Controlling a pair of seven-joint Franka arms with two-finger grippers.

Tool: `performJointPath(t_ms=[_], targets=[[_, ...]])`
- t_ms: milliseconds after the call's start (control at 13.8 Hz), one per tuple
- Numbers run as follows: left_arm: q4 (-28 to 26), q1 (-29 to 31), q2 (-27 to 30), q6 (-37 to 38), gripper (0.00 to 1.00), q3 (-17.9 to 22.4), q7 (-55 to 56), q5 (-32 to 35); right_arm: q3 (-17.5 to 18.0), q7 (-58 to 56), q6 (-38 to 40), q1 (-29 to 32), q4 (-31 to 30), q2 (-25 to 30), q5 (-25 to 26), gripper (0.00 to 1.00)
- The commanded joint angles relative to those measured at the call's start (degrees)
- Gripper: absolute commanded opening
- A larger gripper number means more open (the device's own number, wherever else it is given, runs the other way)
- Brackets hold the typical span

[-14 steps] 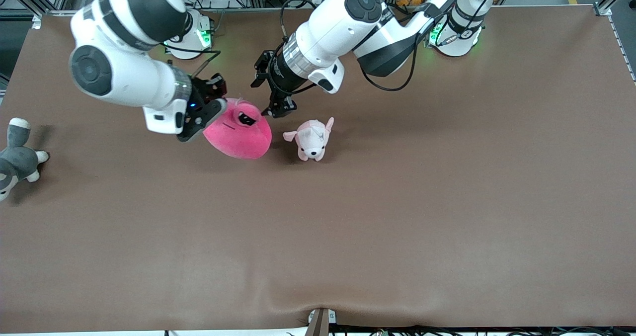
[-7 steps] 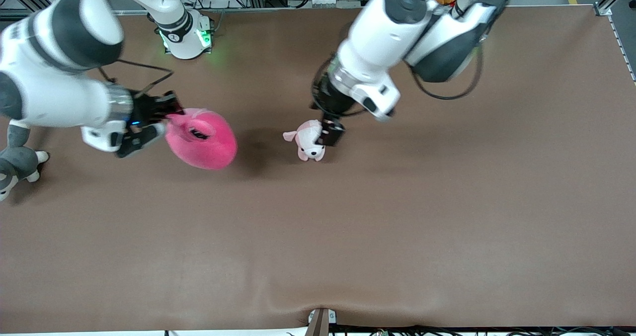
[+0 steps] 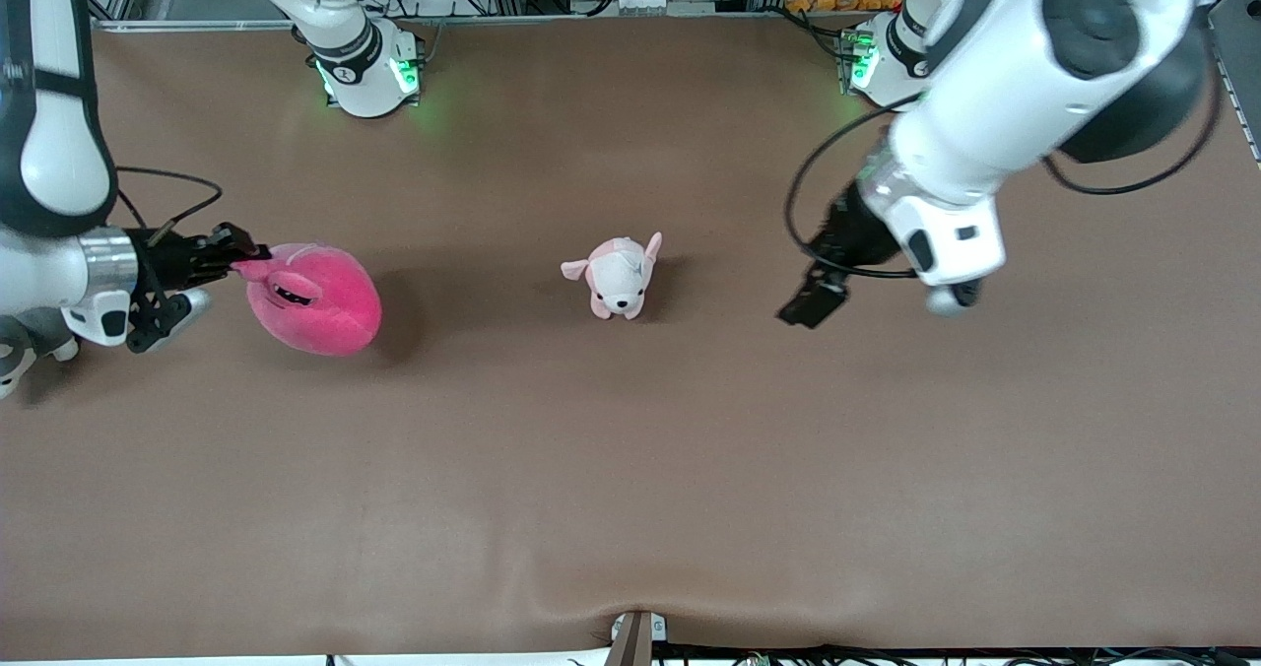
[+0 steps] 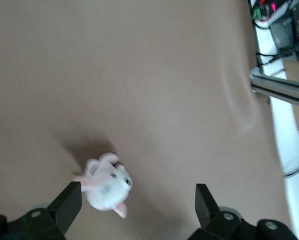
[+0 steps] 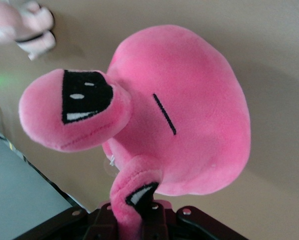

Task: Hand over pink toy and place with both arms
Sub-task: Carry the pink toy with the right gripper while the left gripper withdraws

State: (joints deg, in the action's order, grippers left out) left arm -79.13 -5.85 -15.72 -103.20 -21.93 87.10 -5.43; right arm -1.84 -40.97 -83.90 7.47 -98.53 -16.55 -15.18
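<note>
- The right gripper [image 3: 236,255] is clamped on one eye stalk of the pink toy [image 3: 315,299], which hangs at the table's 9 o'clock end, probably for placing.
- The left gripper [image 3: 813,297] hovers with fingers apart, at 3 o'clock from the dog plush [image 3: 619,277], holding nothing.

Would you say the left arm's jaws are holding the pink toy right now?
No, the left gripper hangs open and empty, while the right gripper pinches the pink toy by an eye stalk.
</note>
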Motion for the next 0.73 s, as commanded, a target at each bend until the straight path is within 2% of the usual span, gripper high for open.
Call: performJointPath(t_ms=[0, 73, 218, 363, 508, 581, 653], targets=[[-1.11, 3.99, 4.9, 3.88, 1.0, -0.31, -12.93, 1.82, 1.14, -9.88, 1.11, 3.86, 6.57, -7.42, 1.99, 0.0], [-1.99, 4.96, 6.22, 5.8, 1.0, -0.13, -21.01, 1.74, 1.14, -14.26, 1.11, 4.91, 9.38, -10.32, 3.82, 0.0], [-4.52, 4.37, 11.3, 10.28, 1.0, 5.63, -35.69, 1.82, 1.14, -26.11, 1.11, 5.97, 11.94, -13.15, 6.11, 0.0], [-8.75, 3.84, 16.58, 10.65, 1.0, 10.39, -49.24, 1.74, 1.14, -36.94, 1.11, 7.12, 11.95, -13.77, 6.91, 0.0], [-12.0, 0.51, 20.63, 13.71, 1.0, 16.88, -56.66, 1.82, 1.14, -42.06, 1.11, 7.38, 11.95, -14.48, 8.58, 0.0], [-13.49, -0.47, 22.39, 15.03, 1.0, 19.18, -59.56, 1.82, 1.14, -43.82, 1.11, 7.3, 11.95, -15.0, 8.93, 0.0], [-14.73, -0.39, 23.62, 15.22, 1.0, 19.73, -61.94, 1.91, 1.14, -45.14, 1.11, 7.38, 11.95, -15.44, 8.94, 0.0]])
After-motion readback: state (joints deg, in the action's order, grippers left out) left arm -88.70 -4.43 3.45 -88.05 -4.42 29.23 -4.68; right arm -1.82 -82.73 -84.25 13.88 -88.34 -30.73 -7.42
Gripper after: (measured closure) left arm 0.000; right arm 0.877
